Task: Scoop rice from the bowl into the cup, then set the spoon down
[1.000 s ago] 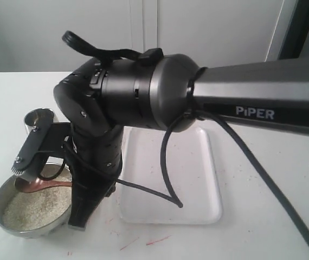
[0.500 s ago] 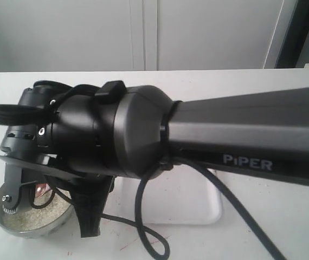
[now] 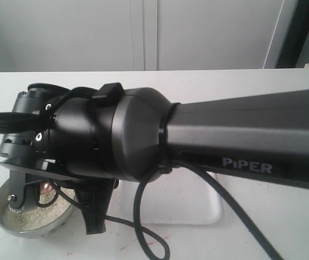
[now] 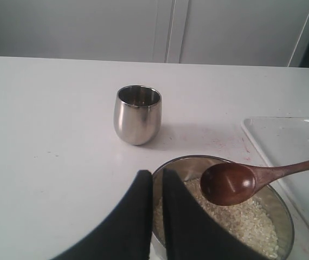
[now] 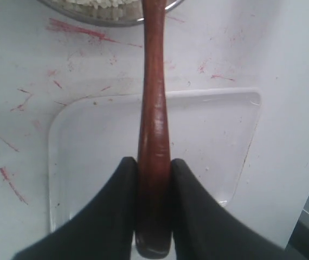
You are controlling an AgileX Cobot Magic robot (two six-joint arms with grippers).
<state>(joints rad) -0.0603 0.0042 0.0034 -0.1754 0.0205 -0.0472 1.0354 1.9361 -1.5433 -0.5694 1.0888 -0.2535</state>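
Note:
My right gripper is shut on the handle of the dark wooden spoon. The spoon's oval scoop hangs just above the rice in the wide steel bowl and holds no grains. The small steel cup stands upright on the table beyond the bowl, apart from it. My left gripper is slightly open and holds nothing, its tips well above the table. In the exterior view the bowl shows at lower left and the cup is hidden behind the right arm.
A shallow white tray lies on the white table beside the bowl, under the spoon's handle; it also shows as the tray in the left wrist view. Red marks dot the tabletop. A black cable loops down by the tray.
The right arm's wrist has swung across the exterior camera and now covers the cup and much of the bowl. The spoon stays gripped, its scoop over the rice.

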